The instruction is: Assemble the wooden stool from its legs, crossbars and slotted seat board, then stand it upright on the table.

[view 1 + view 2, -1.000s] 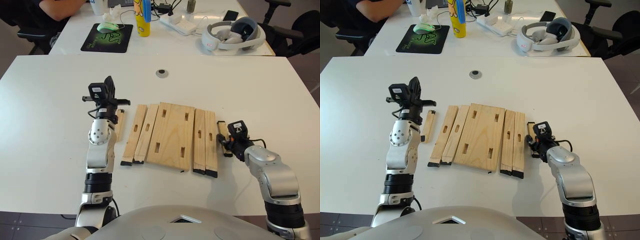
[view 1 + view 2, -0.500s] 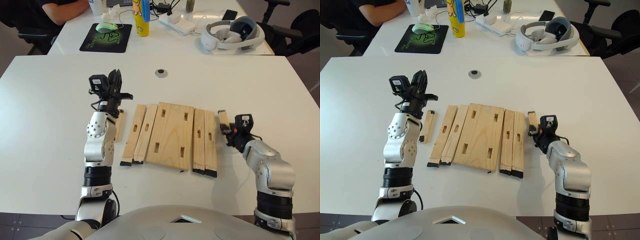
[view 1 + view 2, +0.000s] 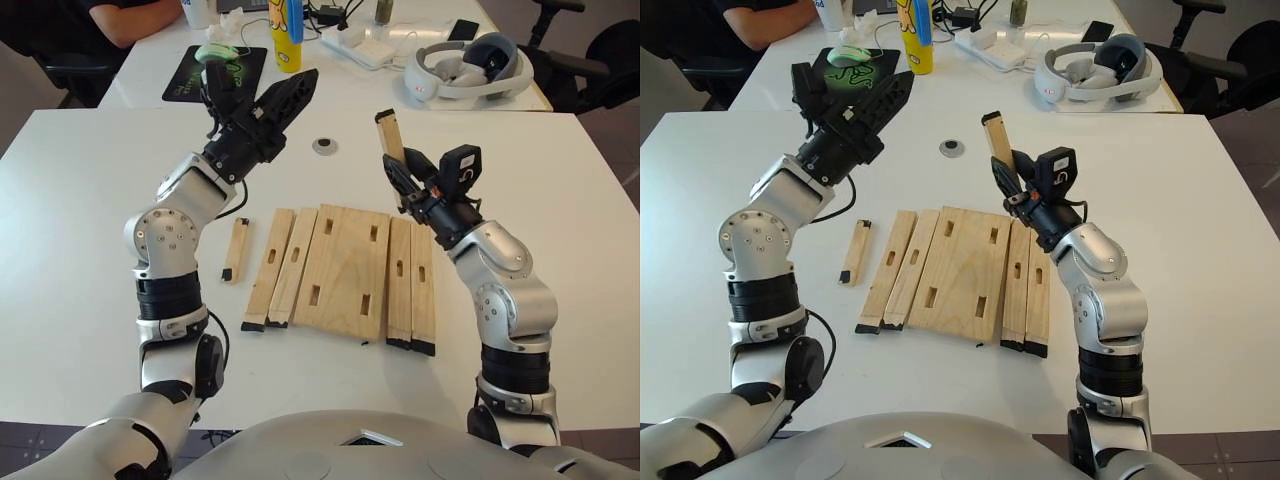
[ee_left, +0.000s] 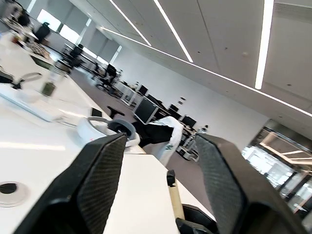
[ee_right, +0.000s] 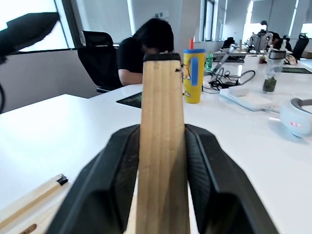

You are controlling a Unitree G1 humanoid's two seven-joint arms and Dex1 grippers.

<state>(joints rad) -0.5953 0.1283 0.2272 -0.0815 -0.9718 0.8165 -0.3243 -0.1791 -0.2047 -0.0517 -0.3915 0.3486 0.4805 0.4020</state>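
Note:
The slotted seat board [image 3: 345,268] lies flat mid-table. Two legs [image 3: 282,265] lie along its left side and two more [image 3: 411,283] along its right. A short crossbar [image 3: 235,250] rests on the table left of the legs. My right gripper [image 3: 410,183] is raised above the right legs, shut on a second short crossbar [image 3: 391,138] that it holds upright; the same crossbar [image 5: 163,146] stands between its fingers [image 5: 117,175]. My left gripper [image 3: 262,95] hangs high over the table's back left, open and holding nothing, with its fingers [image 4: 97,180] spread wide.
A round cable grommet [image 3: 323,147] sits in the table behind the boards. The desk behind carries a headset [image 3: 465,65], a yellow bottle [image 3: 287,35], a mouse pad [image 3: 215,75] and a power strip [image 3: 355,45]. Bare tabletop [image 3: 560,220] flanks the parts.
My right gripper has lifted the crossbar off the table beside the right legs and turned it upright in the air. My left arm has swung up and back from the left crossbar.

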